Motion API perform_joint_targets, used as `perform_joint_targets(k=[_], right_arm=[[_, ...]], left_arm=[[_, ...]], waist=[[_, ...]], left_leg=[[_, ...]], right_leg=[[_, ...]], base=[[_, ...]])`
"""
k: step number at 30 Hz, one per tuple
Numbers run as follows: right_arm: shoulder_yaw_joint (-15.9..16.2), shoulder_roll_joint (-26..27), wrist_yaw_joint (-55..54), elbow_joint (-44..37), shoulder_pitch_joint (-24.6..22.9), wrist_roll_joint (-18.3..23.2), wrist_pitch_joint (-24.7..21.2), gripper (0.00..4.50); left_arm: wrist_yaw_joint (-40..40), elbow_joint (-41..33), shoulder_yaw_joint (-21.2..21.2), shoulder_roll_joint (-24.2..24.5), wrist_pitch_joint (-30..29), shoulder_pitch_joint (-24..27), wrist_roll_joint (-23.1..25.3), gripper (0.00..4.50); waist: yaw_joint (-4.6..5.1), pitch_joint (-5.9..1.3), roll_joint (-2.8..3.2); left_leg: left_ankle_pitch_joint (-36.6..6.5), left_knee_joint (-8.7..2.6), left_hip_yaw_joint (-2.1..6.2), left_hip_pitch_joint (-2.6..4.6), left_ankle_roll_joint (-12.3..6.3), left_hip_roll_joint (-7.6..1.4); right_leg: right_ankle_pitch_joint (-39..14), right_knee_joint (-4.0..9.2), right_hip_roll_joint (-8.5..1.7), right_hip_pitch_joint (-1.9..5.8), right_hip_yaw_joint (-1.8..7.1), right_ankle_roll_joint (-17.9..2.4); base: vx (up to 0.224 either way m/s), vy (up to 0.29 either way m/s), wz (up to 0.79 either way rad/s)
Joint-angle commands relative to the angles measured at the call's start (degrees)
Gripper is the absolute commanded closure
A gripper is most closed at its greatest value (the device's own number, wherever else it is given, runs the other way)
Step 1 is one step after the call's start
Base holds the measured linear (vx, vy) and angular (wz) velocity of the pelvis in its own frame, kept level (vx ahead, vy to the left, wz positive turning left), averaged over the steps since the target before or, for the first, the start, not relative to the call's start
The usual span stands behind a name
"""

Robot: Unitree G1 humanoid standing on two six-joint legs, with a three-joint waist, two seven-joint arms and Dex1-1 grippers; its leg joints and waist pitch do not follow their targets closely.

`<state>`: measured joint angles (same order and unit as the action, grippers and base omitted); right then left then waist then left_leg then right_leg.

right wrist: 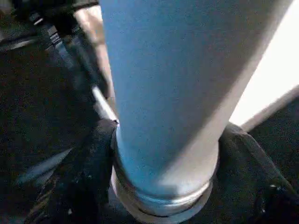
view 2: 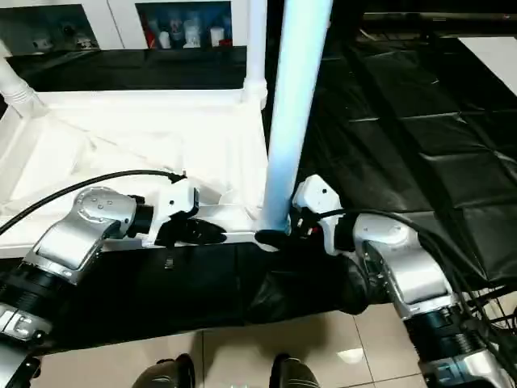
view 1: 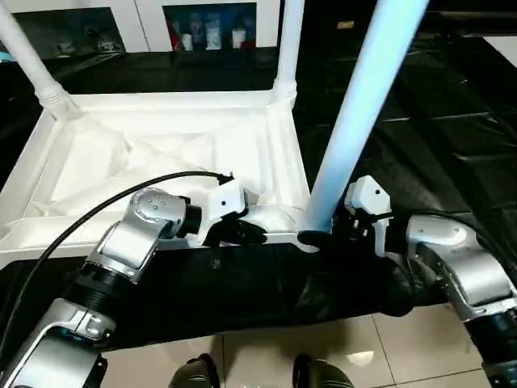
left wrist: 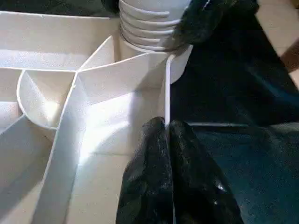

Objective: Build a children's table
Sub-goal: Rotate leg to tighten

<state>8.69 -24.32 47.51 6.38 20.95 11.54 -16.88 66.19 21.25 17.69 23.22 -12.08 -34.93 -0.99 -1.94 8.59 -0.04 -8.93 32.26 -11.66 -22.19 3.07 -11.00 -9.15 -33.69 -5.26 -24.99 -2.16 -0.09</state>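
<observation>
Right end effector (view 1: 319,237) is clasping the long white tapered tube leg (view 1: 355,121) at its base; left end effector (left wrist: 167,140) is pinching the white ribbed plastic tabletop's rim (left wrist: 167,93). No readable writing.

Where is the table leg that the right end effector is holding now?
The leg stands upright in the table top's near right corner socket, with the right end effector around its base.

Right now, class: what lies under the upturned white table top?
A black sheet spreads beneath the table top and past its edges. Whatever lies directly under the top is covered by the top itself. The left gripper pinches its near rim; the right gripper clasps the near leg.
</observation>
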Motion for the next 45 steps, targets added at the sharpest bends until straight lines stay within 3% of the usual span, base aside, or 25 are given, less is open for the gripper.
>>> perform_joint_targets(k=[1,2,4,7,10,12,15,17,19,20,22,24,25,29,33,34,36,37,39,42,43,45], right_arm=[[-1.4,4.0,-9.9,3.8,0.0,-2.1,-2.4,1.78],[-2.4,6.8,-14.8,5.5,0.4,-2.6,-3.5,1.78],[-3.2,8.8,-18.4,6.7,0.7,-2.9,-4.4,1.78],[-6.2,15.2,-29.4,11.5,2.4,-3.1,-6.7,1.78],[-12.2,23.1,-42.4,21.1,7.2,-0.1,-6.0,1.78],[-13.2,24.2,-44.2,22.9,8.2,0.5,-5.4,1.78],[-11.7,24.8,-47.3,28.1,11.2,-3.2,-2.9,1.78],[-11.1,24.7,-48.6,29.7,12.0,-4.9,-1.8,1.78],[-10.0,24.2,-43.7,29.7,12.1,-5.2,2.3,1.78],[-10.9,24.3,-37.5,26.3,11.0,-2.0,2.5,1.43],[-10.8,24.0,-36.6,24.9,10.7,-2.0,2.7,1.08],[-10.0,22.6,-34.8,22.4,10.3,-2.6,3.7,1.08],[-9.1,21.2,-33.3,20.5,9.9,-2.7,4.0,1.03],[-6.7,15.1,-26.6,13.2,7.9,-1.9,1.8,0.64],[-4.5,7.0,-17.6,7.9,5.1,-3.6,0.2,0.25],[-4.3,3.5,-11.9,5.3,3.4,-2.9,0.4,0.25],[-4.3,1.9,-9.2,4.1,2.6,-2.1,0.4,0.25],[-4.5,-0.6,-4.9,1.9,1.3,-0.2,0.1,0.25],[-4.6,-1.7,-2.9,1.4,0.8,0.6,0.2,0.25],[-3.5,-4.1,0.4,1.0,0.1,1.5,1.2,0.25],[-3.0,-4.5,1.1,0.7,0.1,1.8,1.1,0.25],[-2.5,-4.8,2.1,0.3,0.1,2.2,1.0,0.25]], left_arm=[[-6.8,4.5,1.5,-3.1,-1.5,-0.4,3.0,4.50],[-9.2,5.9,1.3,-4.6,-2.4,-1.1,3.5,4.50],[-10.8,6.7,1.2,-5.6,-3.1,-1.7,3.8,4.50],[-16.7,10.4,0.5,-9.7,-5.4,-4.2,4.5,4.50],[-25.4,16.7,-0.4,-15.4,-7.4,-8.7,5.7,4.50],[-26.9,18.1,-0.6,-16.3,-7.4,-9.5,6.0,4.50],[-30.2,21.0,-0.1,-17.9,-6.8,-11.2,7.7,4.50],[-30.6,21.8,0.3,-18.0,-6.5,-11.6,8.4,4.50],[-28.6,21.3,1.5,-16.6,-5.8,-11.3,9.5,4.50],[-27.3,20.6,2.1,-15.4,-5.7,-10.8,10.0,4.50],[-26.7,20.3,2.2,-14.9,-5.6,-10.6,10.1,4.50],[-25.9,20.7,2.4,-13.9,-4.6,-10.5,10.4,4.50],[-25.0,20.7,2.7,-13.2,-3.5,-10.4,10.6,4.50],[-21.4,18.9,3.4,-10.6,-1.3,-9.2,10.5,4.50],[-15.5,15.6,4.2,-7.3,1.6,-6.9,9.3,4.50],[-11.9,14.2,5.1,-5.2,4.6,-5.4,8.9,4.50],[-9.8,13.4,5.3,-4.4,6.0,-4.7,8.3,4.50],[-5.9,11.3,5.3,-3.0,7.3,-3.2,6.5,4.50],[-3.3,10.0,5.7,-2.0,7.7,-2.4,5.6,4.50],[1.9,6.5,6.1,-0.3,7.4,-0.6,3.0,4.50],[3.2,5.2,6.0,-0.1,6.7,-0.2,2.1,4.50],[4.1,3.9,6.0,0.1,6.0,0.2,1.4,4.50]], waist=[[-0.10,-3.78,-0.70],[-0.06,-3.52,-0.51],[0.20,-3.39,-0.60],[0.36,-3.21,-0.47],[0.48,-3.13,-0.35],[0.57,-3.12,-0.24],[0.74,-2.87,-0.21],[0.67,-2.90,-0.19],[0.61,-2.87,-0.33],[0.52,-2.89,-0.46],[0.35,-3.14,-0.38],[0.18,-3.23,-0.42],[0.18,-3.25,-0.53],[-0.01,-3.51,-0.75],[-0.08,-3.79,-0.69],[-0.18,-3.77,-0.54],[-0.28,-3.94,-0.68],[-0.30,-4.20,-0.52],[-0.26,-4.26,-0.49],[-0.21,-4.13,-0.49],[-0.28,-3.89,-0.27],[-0.22,-3.79,-0.35]], left_leg=[[-11.5,-3.31,0.66,0.97,-4.37,-1.61],[-13.3,-3.41,0.68,1.19,-3.14,-1.66],[-16.1,-3.95,1.11,1.05,-1.07,-1.59],[-20.3,-4.24,1.23,1.61,0.57,-1.42],[-22.0,-4.49,1.50,1.78,1.55,-1.35],[-23.3,-4.73,1.70,1.79,1.92,-1.29],[-28.3,-5.06,1.92,2.38,2.50,-1.24],[-29.0,-5.11,2.00,2.58,2.55,-1.26],[-29.0,-5.39,2.14,2.32,1.76,-1.27],[-27.9,-5.58,2.21,1.98,1.15,-1.32],[-24.9,-5.66,2.00,1.76,0.40,-1.59],[-22.6,-5.55,1.63,1.72,-0.11,-1.67],[-21.2,-5.58,1.62,1.43,-0.48,-1.69],[-17.4,-5.14,1.31,1.12,-2.22,-1.69],[-14.2,-4.54,0.96,0.92,-3.68,-1.66],[-12.9,-4.20,0.72,0.87,-4.30,-1.64],[-11.5,-3.98,0.76,0.62,-5.14,-1.62],[-7.8,-3.67,0.55,0.85,-6.67,-1.67],[-5.4,-3.34,0.43,0.83,-8.28,-1.60],[-4.9,-3.34,0.36,1.03,-9.20,-1.79],[-6.8,-3.55,0.39,1.21,-8.73,-2.05],[-8.0,-3.65,0.37,1.29,-8.02,-2.12]], right_leg=[[-12.6,3.57,-2.32,3.14,1.98,-14.8],[-16.2,3.94,-2.40,2.76,2.13,-13.8],[-21.5,4.30,-2.41,2.85,1.91,-11.8],[-25.7,5.14,-2.36,2.02,1.94,-9.5],[-27.6,5.51,-2.41,1.87,1.73,-8.3],[-28.1,5.82,-2.40,1.87,1.52,-7.3],[-29.0,6.38,-2.10,1.45,1.17,-5.9],[-29.5,6.61,-2.27,1.36,1.13,-5.5],[-30.1,6.99,-2.50,1.68,1.03,-4.7],[-29.3,6.90,-2.61,2.02,1.05,-4.7],[-25.1,6.60,-2.68,2.26,1.29,-5.9],[-20.1,6.13,-2.45,2.29,1.47,-7.9],[-18.2,5.83,-2.43,2.66,1.44,-8.7],[-16.6,5.57,-2.60,3.12,1.57,-9.9],[-13.4,5.13,-2.51,3.08,1.61,-11.3],[-10.7,4.78,-2.36,2.84,1.77,-12.4],[-7.5,4.27,-2.29,3.34,1.73,-13.1],[0.0,3.36,-2.10,3.45,1.78,-15.6],[5.3,2.78,-2.08,3.65,1.78,-17.5],[5.0,2.68,-2.15,3.62,1.69,-18.5],[0.9,3.00,-2.30,3.51,1.66,-18.3],[-1.6,3.18,-2.27,3.44,1.69,-18.0]], base=[[0.000,0.000,0.00],[0.000,0.000,0.00],[0.000,0.000,0.00],[0.000,0.000,0.00],[0.000,0.000,0.00],[0.000,0.000,0.00],[0.000,0.000,0.00],[0.000,0.000,0.00],[0.000,0.000,0.00],[0.000,0.000,0.00],[0.000,0.000,0.00],[0.000,0.000,0.00],[0.000,0.000,0.00],[0.000,0.000,0.00],[0.000,0.000,0.00],[0.056,-0.025,0.01],[0.062,-0.024,0.01],[0.072,-0.018,0.00],[0.067,-0.015,0.00],[0.000,0.000,0.00],[0.000,0.000,0.00],[0.000,0.000,0.00]])
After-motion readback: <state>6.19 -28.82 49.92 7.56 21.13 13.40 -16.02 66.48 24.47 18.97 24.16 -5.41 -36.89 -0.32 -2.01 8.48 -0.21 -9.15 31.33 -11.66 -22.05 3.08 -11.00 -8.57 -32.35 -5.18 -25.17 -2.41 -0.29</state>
